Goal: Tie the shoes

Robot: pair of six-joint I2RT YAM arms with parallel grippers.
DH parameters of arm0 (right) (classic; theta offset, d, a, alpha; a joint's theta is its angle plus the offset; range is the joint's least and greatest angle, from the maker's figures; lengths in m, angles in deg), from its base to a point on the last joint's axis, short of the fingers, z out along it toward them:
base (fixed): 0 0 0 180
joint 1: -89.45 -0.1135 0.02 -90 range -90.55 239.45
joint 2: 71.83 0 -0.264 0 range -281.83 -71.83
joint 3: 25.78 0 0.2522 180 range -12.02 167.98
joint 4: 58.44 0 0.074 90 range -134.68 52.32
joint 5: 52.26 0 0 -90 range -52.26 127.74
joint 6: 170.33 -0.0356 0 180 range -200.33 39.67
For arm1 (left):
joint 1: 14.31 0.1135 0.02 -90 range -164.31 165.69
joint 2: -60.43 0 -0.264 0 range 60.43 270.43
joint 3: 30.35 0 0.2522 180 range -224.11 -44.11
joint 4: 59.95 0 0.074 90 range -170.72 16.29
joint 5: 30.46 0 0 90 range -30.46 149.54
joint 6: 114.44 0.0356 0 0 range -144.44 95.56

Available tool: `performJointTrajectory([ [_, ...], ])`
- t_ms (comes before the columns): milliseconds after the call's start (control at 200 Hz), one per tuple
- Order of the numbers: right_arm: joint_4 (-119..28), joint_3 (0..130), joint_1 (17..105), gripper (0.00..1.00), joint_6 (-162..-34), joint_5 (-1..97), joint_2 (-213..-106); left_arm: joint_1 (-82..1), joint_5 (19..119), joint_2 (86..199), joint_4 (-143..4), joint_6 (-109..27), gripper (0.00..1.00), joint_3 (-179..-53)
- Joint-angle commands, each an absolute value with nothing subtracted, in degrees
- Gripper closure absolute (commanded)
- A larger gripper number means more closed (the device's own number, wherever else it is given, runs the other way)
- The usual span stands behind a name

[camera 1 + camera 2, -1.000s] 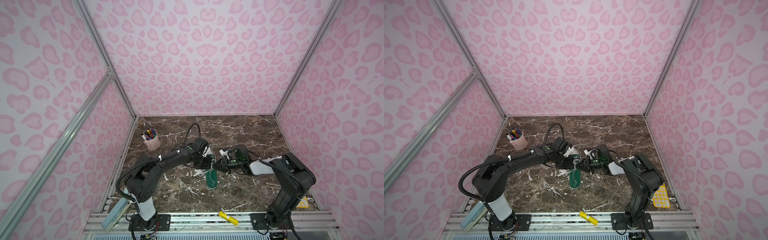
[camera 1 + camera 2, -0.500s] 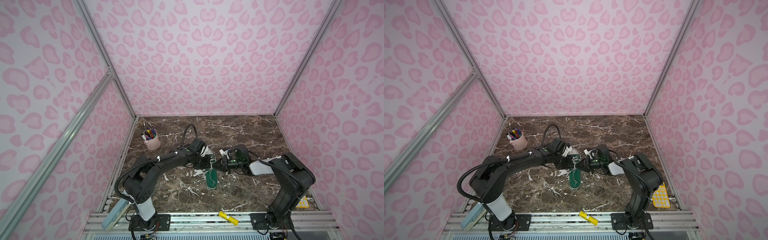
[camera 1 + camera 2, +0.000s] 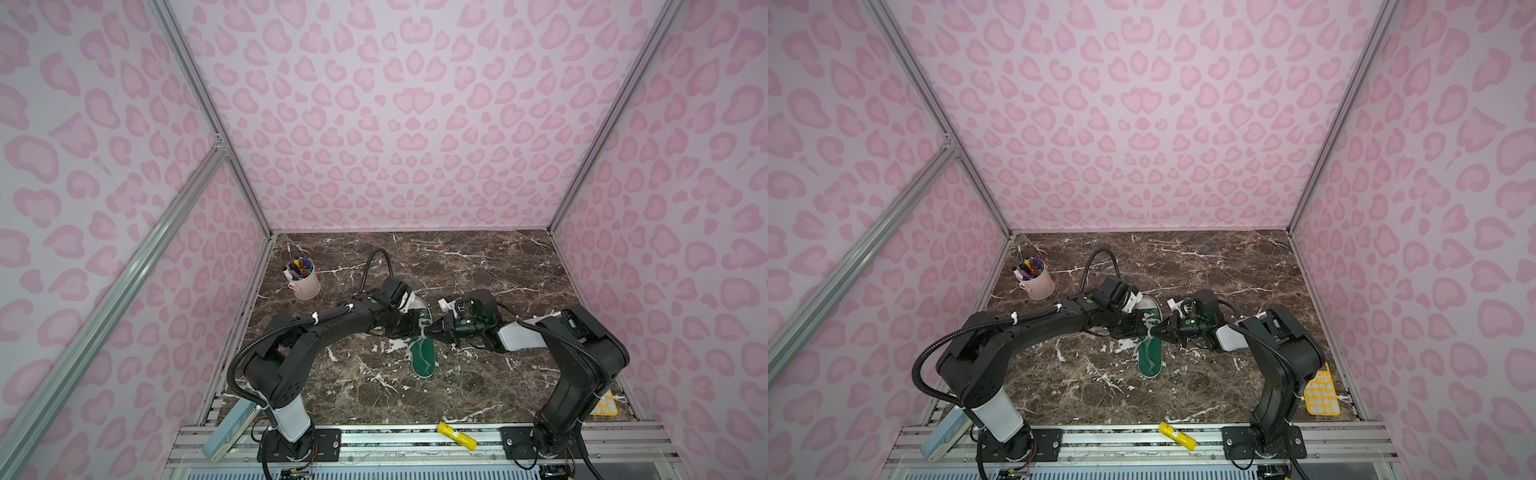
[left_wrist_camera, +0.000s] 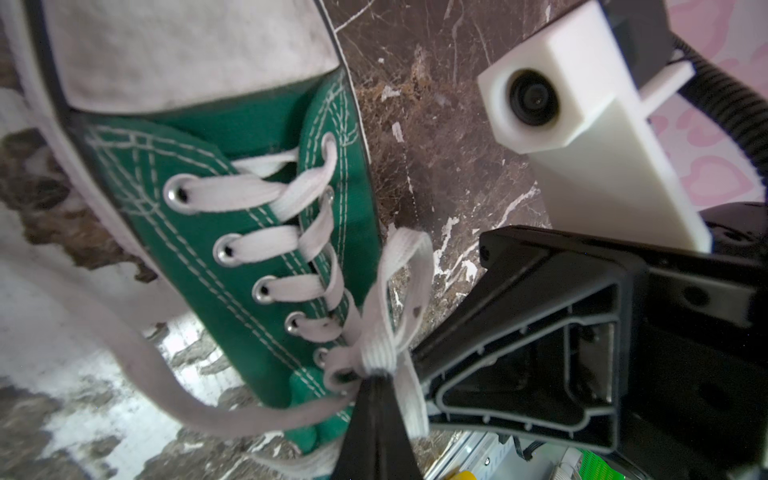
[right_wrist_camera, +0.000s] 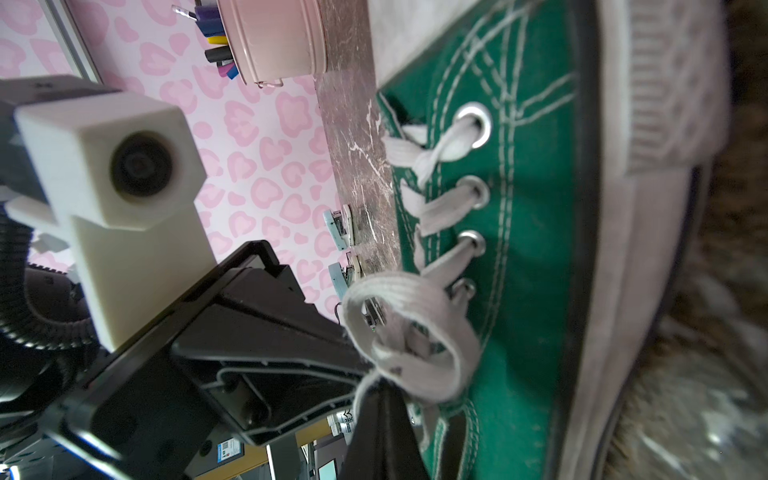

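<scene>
- The shoe (image 3: 424,357) lies mid-tabletop (image 3: 478,382), toe toward the back wall.
- The left claw (image 3: 418,330) and right claw (image 3: 433,331) meet tip to tip over its eyelets, each clenched on the laces (image 4: 382,332).
- A pen cup (image 3: 305,284) stands well left of the shoe, with open marble to the right.
- Since a second ago, both claws have barely shifted.

The shoe (image 3: 424,359) lies in the middle of the table (image 3: 478,266), toe toward the back wall, heel toward the front; the left pincer (image 3: 419,331) on its left and the right pincer (image 3: 431,331) on its right meet at the laces (image 4: 376,332) above its middle; a cup of pens (image 3: 305,286) stands back-left; a flat sheet (image 3: 1320,392) lies front-right.
</scene>
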State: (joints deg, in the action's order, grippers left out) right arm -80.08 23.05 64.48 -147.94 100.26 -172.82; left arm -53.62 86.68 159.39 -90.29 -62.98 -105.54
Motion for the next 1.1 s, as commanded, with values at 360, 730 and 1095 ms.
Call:
performJointTrajectory([
  [360, -71.07, 24.00, 65.52, 1.00, -141.53, 99.44, -169.97, -52.02, 87.43, 157.30, -89.09, -62.38, 0.87, -105.28],
  [730, -72.96, 24.14, 65.54, 0.99, -142.72, 99.96, -170.35, -51.93, 88.51, 157.82, -88.19, -62.83, 0.94, -105.05],
  [1095, -79.05, 23.14, 64.76, 0.94, -146.36, 100.06, -172.28, -52.06, 89.09, 158.20, -87.96, -62.93, 0.97, -103.54],
])
